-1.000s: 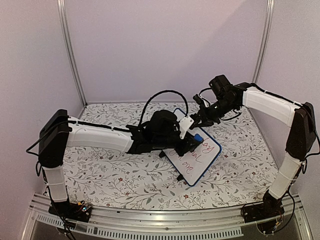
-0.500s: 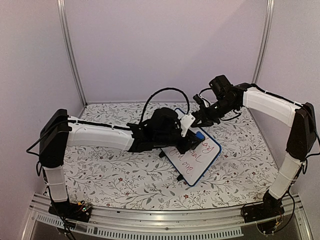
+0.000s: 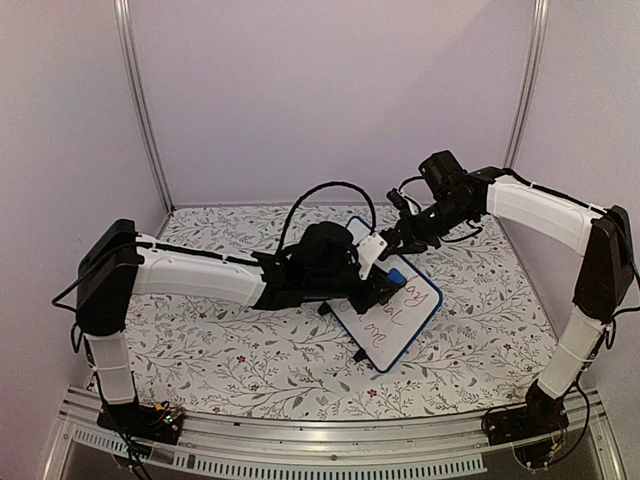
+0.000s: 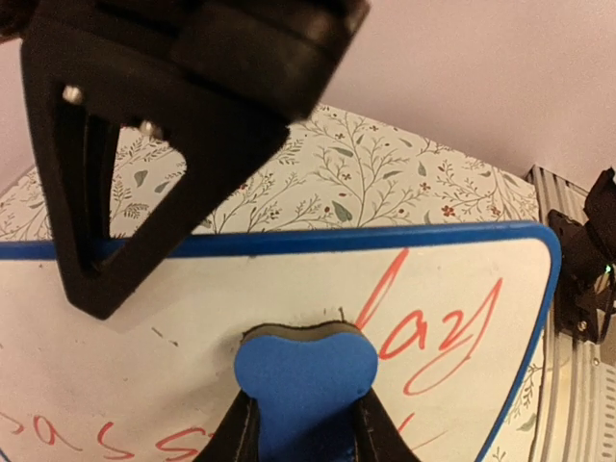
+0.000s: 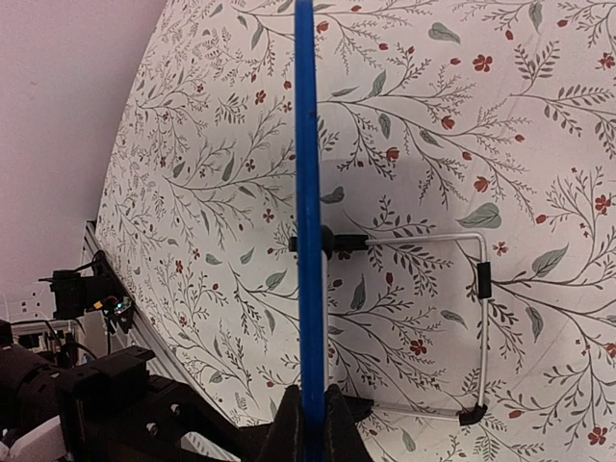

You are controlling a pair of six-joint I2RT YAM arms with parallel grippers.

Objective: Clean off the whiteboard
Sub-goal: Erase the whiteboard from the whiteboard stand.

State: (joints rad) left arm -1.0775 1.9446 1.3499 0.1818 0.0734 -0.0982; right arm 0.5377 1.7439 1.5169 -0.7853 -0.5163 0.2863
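Observation:
The whiteboard [image 3: 402, 318], blue-framed with red handwriting, stands tilted on the floral table. My left gripper [image 3: 386, 284] is shut on a blue eraser block [image 3: 397, 274] and presses it flat on the board's upper part. In the left wrist view the eraser [image 4: 306, 373] sits between my fingers [image 4: 237, 439], just left of the red writing [image 4: 433, 332] on the whiteboard [image 4: 135, 318]. My right gripper [image 3: 388, 240] is shut on the board's top edge. In the right wrist view that blue frame edge [image 5: 308, 192] runs straight up from my right gripper [image 5: 310, 423].
The board's wire stand [image 5: 481, 289] with black feet rests on the floral tablecloth [image 3: 230, 350] behind the board. Pale walls and metal posts [image 3: 140, 110] enclose the table. The two arms meet close together over the board.
My left gripper shifted slightly up and right with the eraser on the board, then came back. My right arm and the board stayed still.

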